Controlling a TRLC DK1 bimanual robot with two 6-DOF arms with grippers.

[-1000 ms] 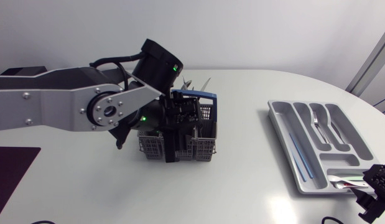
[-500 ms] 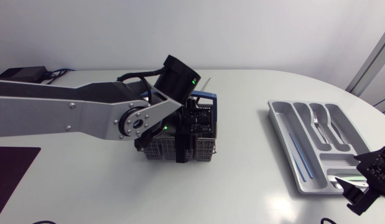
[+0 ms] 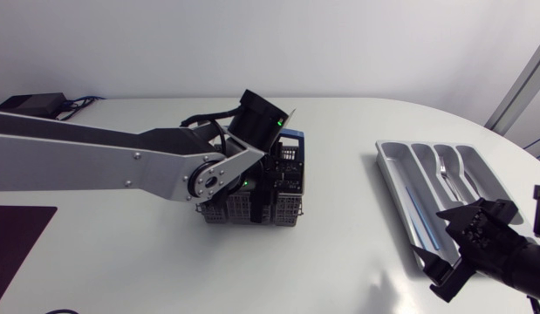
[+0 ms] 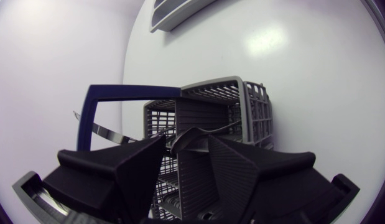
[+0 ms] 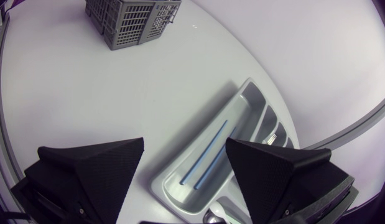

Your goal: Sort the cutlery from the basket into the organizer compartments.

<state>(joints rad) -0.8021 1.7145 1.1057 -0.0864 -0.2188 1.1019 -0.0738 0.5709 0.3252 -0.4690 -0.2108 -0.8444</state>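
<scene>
At desk (image 3: 357, 262) centre, left pincer (image 4: 186, 146) pinches a metal utensil (image 4: 189, 138) at the basket (image 3: 287, 208). At 4 o'clock, right pincer (image 5: 185, 149) hangs spread and empty over the organizer (image 3: 387, 170), which already holds forks (image 3: 442, 166). Sorting looks partway done, the basket not yet emptied.

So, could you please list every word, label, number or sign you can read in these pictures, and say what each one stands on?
None: no readable text shows in any view.
Basket: bare grey mesh, no label visible.
Tray: plain grey, no markings visible.
Left arm: only small green lights, no writing visible.
</scene>
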